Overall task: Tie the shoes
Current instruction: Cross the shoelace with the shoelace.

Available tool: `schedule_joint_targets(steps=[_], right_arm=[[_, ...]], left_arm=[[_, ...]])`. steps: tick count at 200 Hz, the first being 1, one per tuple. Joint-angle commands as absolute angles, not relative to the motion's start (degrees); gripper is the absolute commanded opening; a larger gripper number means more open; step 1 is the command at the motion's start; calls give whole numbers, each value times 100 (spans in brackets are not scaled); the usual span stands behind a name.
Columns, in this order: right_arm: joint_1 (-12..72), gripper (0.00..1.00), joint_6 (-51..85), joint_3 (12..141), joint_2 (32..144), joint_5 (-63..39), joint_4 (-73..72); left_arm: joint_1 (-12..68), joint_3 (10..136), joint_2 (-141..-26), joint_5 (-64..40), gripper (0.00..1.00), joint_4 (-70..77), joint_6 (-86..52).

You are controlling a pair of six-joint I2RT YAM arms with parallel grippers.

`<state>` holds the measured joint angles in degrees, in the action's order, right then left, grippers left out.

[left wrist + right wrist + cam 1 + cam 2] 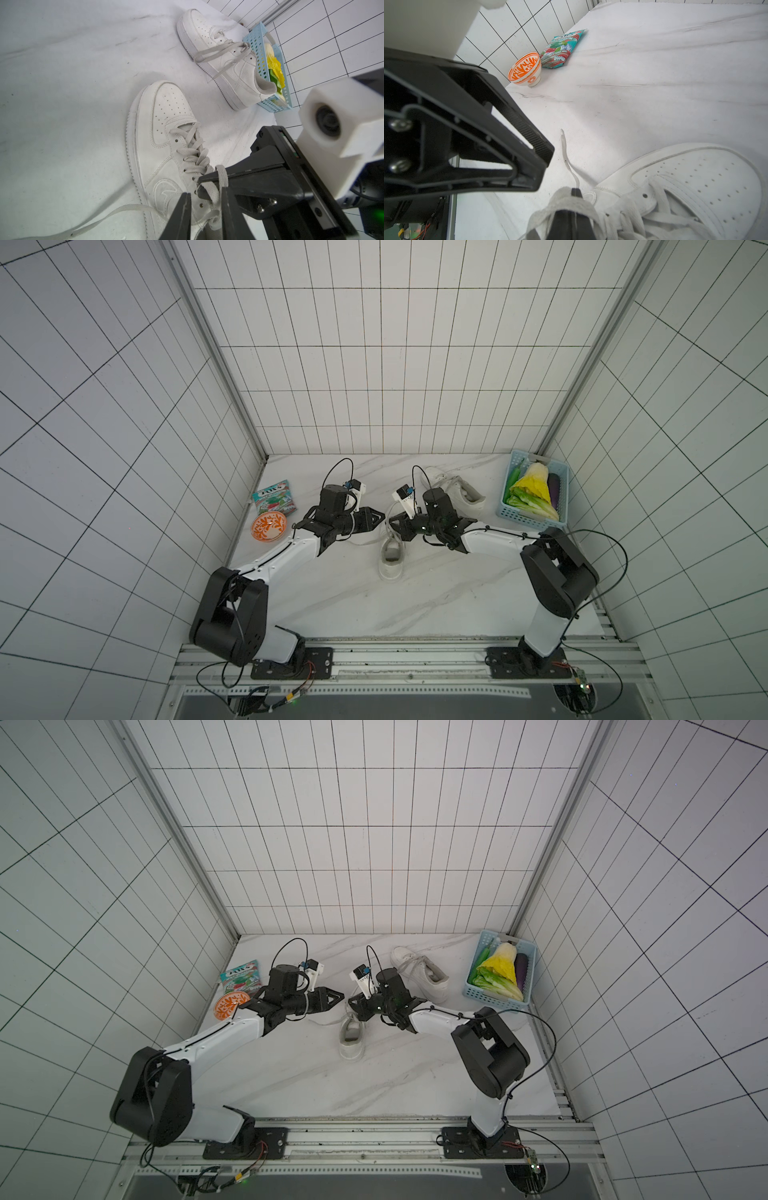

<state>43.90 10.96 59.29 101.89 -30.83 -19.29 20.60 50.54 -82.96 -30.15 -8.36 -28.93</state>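
Hidden: in both top views the two grippers cover the toe and lacing of the near shoe (390, 562); only its heel end shows.
Cut off: the left wrist view crops the near shoe's heel, and the far shoe (226, 60) blocks much of the basket (254, 39).
Jaws, left: the left gripper (205, 197) stands narrowly apart over the near shoe, with a strand of lace (215, 195) hanging between the fingers.
Jaws, right: the right gripper (574, 195) is closed, with lace looped round its tips; whether a strand is pinched, I cannot tell.
Shoes: both stand upright on the table (332, 605), the near shoe mid-table and the far shoe behind it, near the basket.
Basket holds: a yellow-green cabbage (534, 489), a purple eggplant (555, 489), and a slim green vegetable (515, 477) hard to identify.
Bowl: the orange-patterned bowl (268, 526) sits by the left wall, just beside a packet (274, 497).
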Motion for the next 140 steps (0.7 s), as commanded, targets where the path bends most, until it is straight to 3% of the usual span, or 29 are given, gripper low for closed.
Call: schedule_joint_targets(steps=[1,140], right_arm=[[4438,0,1014,5836,10180,-3155,-1822],[4482,0,993,5879,10214,-3256,-1811]], left_arm=[[2121,5062,-8411,-3121,25,-696,-2861],[2263,5164,-8589,-3066,29,-659,-2927]])
